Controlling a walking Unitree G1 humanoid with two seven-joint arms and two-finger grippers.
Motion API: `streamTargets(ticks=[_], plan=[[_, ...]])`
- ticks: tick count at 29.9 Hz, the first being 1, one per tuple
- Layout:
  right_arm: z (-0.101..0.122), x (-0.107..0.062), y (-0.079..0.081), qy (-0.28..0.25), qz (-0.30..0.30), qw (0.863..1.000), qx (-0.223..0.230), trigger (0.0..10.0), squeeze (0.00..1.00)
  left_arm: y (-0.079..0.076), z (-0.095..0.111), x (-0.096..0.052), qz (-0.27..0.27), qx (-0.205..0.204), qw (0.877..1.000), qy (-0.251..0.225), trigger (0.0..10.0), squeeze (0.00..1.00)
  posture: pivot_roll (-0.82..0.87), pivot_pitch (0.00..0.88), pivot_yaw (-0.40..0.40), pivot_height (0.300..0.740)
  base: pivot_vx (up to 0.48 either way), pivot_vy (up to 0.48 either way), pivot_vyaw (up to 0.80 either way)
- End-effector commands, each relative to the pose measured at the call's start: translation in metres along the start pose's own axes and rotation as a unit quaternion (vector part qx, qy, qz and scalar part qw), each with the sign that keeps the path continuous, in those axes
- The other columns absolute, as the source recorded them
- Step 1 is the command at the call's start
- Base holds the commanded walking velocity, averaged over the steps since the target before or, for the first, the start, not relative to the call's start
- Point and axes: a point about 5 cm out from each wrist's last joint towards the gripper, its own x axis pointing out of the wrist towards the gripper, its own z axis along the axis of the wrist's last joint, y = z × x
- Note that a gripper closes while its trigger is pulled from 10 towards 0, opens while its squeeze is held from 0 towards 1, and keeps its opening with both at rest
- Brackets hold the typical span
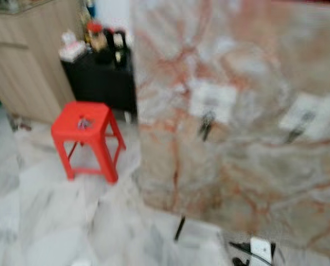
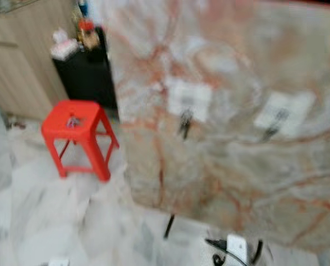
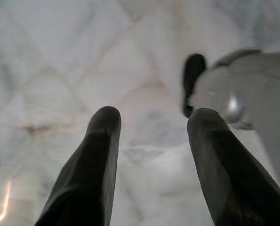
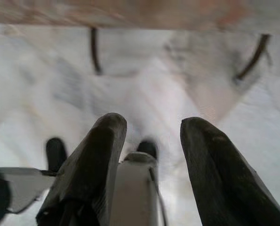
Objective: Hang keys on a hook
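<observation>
A small bunch of keys lies on top of a red plastic stool on the marble floor, to my left. To the right of it stands a large marble panel bearing two white plates, each with a dark hook: one near the middle and one further right. Both head views are blurred. My left gripper hangs open over the floor with nothing between its fingers. Open and empty too, my right gripper hangs over the floor near the panel's foot.
A black cabinet with bottles and a kettle on it stands behind the stool, next to a wooden cabinet. A white box with dark cables lies on the floor at the panel's base. Open marble floor spreads before the stool.
</observation>
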Motion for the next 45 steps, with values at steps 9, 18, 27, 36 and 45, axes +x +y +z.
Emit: streamTargets(ticks=[9, 18, 27, 36, 45], plan=[[-0.0024, -0.0015, -0.0095, 0.003, -0.013, 1.000, 0.008, 10.0, 0.00, -0.0051, -0.0053, -0.0002, -0.010, 0.010, 1.000, 0.010, 10.0, 0.00, 0.12, 0.097, -0.021, 0.740, 0.000, 0.480, 0.00], [-0.0026, -0.0017, -0.0104, 0.003, -0.013, 1.000, 0.006, 10.0, 0.00, -0.0051, -0.0071, -0.0005, -0.009, 0.010, 1.000, 0.012, 10.0, 0.00, 0.12, 0.090, -0.026, 0.740, 0.000, 0.480, 0.00], [-0.0033, -0.0018, -0.0104, 0.005, -0.010, 1.000, 0.005, 10.0, 0.00, -0.0065, -0.0082, -0.0006, -0.012, 0.010, 1.000, 0.013, 10.0, 0.00, 0.12, 0.076, -0.026, 0.740, 0.000, 0.480, 0.00], [-0.0046, -0.0020, -0.0103, 0.005, -0.009, 1.000, 0.006, 10.0, 0.00, -0.0060, -0.0104, -0.0009, -0.009, 0.006, 1.000, 0.015, 10.0, 0.00, 0.12, 0.047, -0.019, 0.740, 0.000, 0.480, 0.00], [-0.0060, -0.0022, -0.0099, 0.006, -0.010, 1.000, 0.008, 10.0, 0.00, -0.0057, -0.0132, -0.0014, -0.009, 0.008, 1.000, 0.018, 10.0, 0.00, 0.12, 0.028, -0.015, 0.740, 0.000, 0.480, 0.00]])
